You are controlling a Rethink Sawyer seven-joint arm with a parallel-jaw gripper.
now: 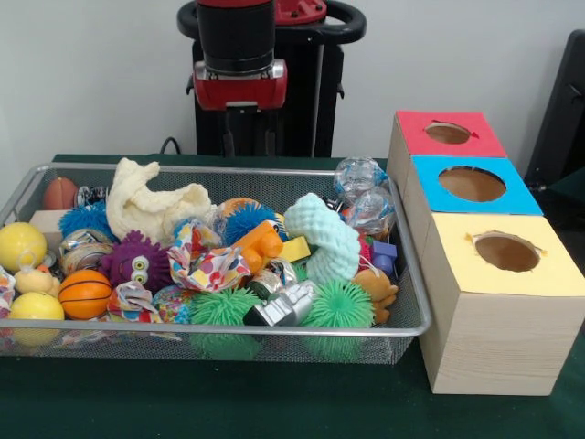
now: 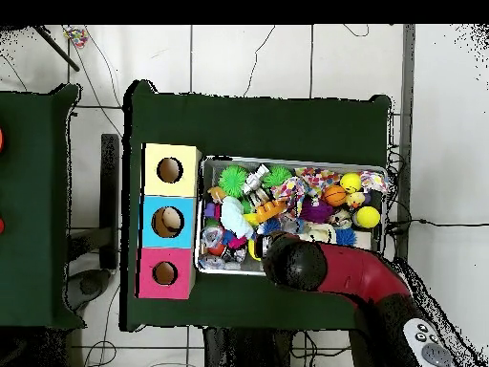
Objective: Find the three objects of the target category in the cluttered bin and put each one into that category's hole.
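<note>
Claw: visible in front view. Front view shows arm (image 1: 238, 55), cut by top edge, hanging behind wire-mesh basket (image 1: 416, 315); dark fingers below its red collar show against black stand. Overhead view: arm (image 2: 315, 268) covers basket's robot-side edge and toys beneath it.

Polka-dot cloth (image 1: 206, 261): one bunch plain, on top of pile beside orange toy (image 1: 260, 242). Second dotted scrap (image 1: 132, 302) low behind basket rim, identity uncertain. Third not discernible.

Toys in overhead view small, but several identifiable.
</note>
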